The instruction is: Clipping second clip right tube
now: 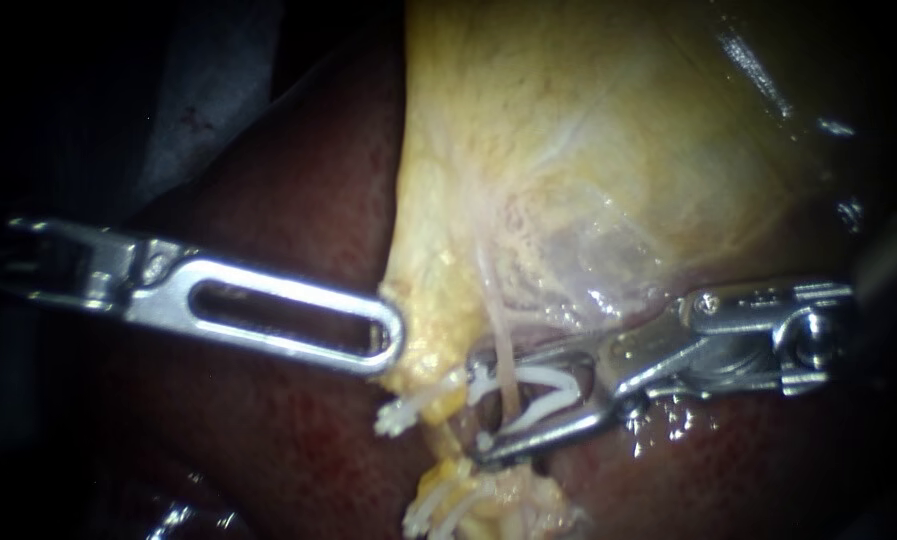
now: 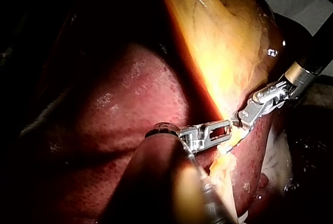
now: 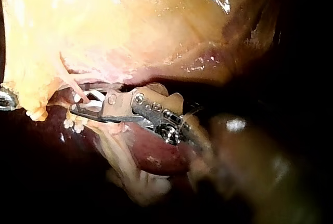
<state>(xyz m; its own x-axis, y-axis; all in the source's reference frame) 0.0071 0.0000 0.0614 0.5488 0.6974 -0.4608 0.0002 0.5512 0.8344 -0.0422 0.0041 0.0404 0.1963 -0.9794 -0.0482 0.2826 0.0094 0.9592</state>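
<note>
Right tube clipping: clip carried in position, not yet closed.

Endoscope view: at lower centre of the frame the right tube [image 1: 506,355] is seen as a thin pale strand below the gallbladder [image 1: 588,130]; it is straddled by the white clip [image 1: 543,390], which is held between the spread jaws of the right instrument [image 1: 483,405]; at centre left the gallbladder's edge is pinched by the left instrument [image 1: 388,335]. Left wrist view: that pinch is shown at the left instrument [image 2: 226,127], with the right instrument [image 2: 243,117] just ahead. Right wrist view: the right tube [image 3: 73,83] is seen crossing between the jaws of the right instrument [image 3: 78,104]. The tube is judged soft, slick and easily torn; it should be taken squarely across a bare stretch.
</note>
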